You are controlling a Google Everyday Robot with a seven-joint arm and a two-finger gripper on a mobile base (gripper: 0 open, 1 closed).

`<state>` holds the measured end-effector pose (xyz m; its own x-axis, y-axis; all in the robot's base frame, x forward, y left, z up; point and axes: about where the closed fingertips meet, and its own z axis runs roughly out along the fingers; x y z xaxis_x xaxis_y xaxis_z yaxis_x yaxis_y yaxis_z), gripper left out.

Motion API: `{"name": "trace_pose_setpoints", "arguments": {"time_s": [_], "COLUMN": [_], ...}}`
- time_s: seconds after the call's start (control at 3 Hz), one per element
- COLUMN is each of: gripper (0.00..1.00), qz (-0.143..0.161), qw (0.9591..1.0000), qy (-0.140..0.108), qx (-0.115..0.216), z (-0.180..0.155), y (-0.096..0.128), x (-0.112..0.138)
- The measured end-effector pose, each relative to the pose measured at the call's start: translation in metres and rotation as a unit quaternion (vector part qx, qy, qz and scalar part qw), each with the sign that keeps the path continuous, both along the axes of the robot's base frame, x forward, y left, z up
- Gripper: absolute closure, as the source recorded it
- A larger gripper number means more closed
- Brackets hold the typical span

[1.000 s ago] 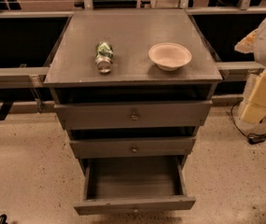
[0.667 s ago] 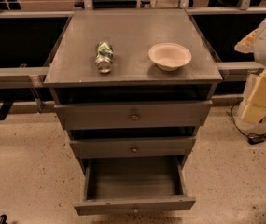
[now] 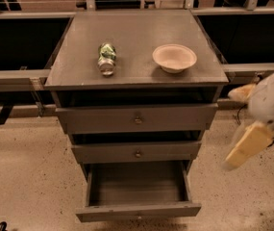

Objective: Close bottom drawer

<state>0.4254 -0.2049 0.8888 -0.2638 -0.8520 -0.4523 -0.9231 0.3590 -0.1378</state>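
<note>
Hanging at the right edge of the view, beside the cabinet's right flank and apart from it, the gripper (image 3: 233, 129) shows two cream-coloured fingers (image 3: 250, 145) spread wide, with nothing held between them. One finger points toward the cabinet at about the height of the top drawer (image 3: 136, 119). The other slants down toward the speckled floor (image 3: 26, 177). The white wrist body sits behind them, further right.

Left of the gripper and lower than it, the bottom drawer (image 3: 137, 211) stands pulled well out of the cabinet. Its shallow grey tray is exposed and nothing can be seen in it. Its slim front panel is the part of the cabinet nearest the camera, and it sits below the tip of the lower finger. The gripper touches neither the panel nor the tray wall.

Straight left of the gripper, at about the level of the gap between its fingers, the middle drawer (image 3: 136, 152) is almost shut, with a dark slit above its front. The top drawer is likewise nearly in, also with a dark gap over it. Each has a small round knob at its centre.

Above the gripper and to its left is the grey tabletop (image 3: 136, 78). A pale bowl (image 3: 174, 57) rests upright on the side nearer the gripper. A green and white can (image 3: 106, 58) lies on its side further left, well apart from the bowl.
</note>
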Motion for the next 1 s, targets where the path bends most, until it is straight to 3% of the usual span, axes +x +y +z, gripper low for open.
{"name": "trace_pose_setpoints", "arguments": {"time_s": [0.33,0.67,1.0], "gripper": [0.0,0.0,0.0], "qz": [-0.006,-0.051,-0.035], "qw": [0.9945,0.9877,0.9898], "qy": [0.013,0.017,0.032], "qx": [0.104,0.147,0.135], "z": [-0.072,-0.097,-0.098], "y": [0.032,0.029,0.039], "x": [-0.022,-0.037,-0.044]}}
